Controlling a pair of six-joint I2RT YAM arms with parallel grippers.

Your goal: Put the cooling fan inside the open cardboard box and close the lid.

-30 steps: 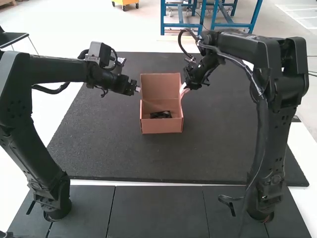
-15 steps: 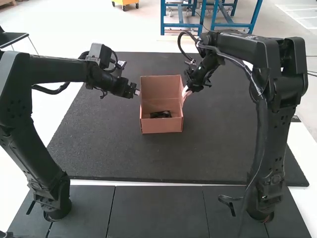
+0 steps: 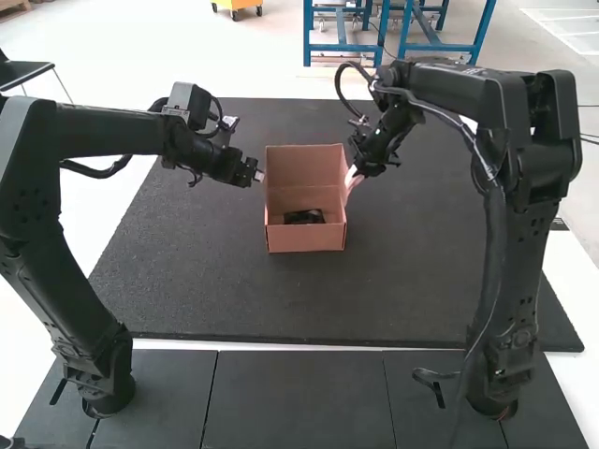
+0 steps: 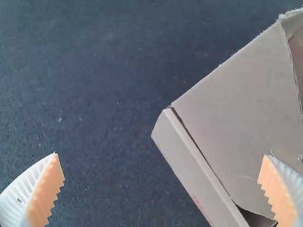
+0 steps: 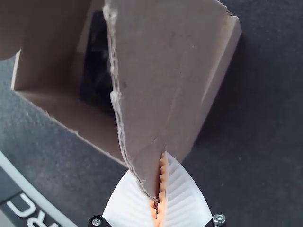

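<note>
The open cardboard box [image 3: 304,229] stands mid-mat with its rear lid flap [image 3: 302,166] upright. The black cooling fan [image 3: 304,217] lies inside on the bottom; it shows as a dark shape [image 5: 97,71] in the right wrist view. My right gripper [image 3: 351,178] is at the box's right rim, shut [image 5: 160,194] on the edge of the right side flap [image 5: 161,80], which stands raised. My left gripper [image 3: 254,174] hovers open just off the box's upper left corner [image 4: 227,142], its ribbed fingers [image 4: 40,194] spread wide with that corner between them, touching nothing.
The box rests on a dark rubber mat [image 3: 187,271] with bare room all round it. White floor borders the mat, and the arm bases [image 3: 98,383] stand at the near edge.
My right gripper has drifted slightly right and down with the side flap in it. The left gripper has edged a little away from the box's left side.
</note>
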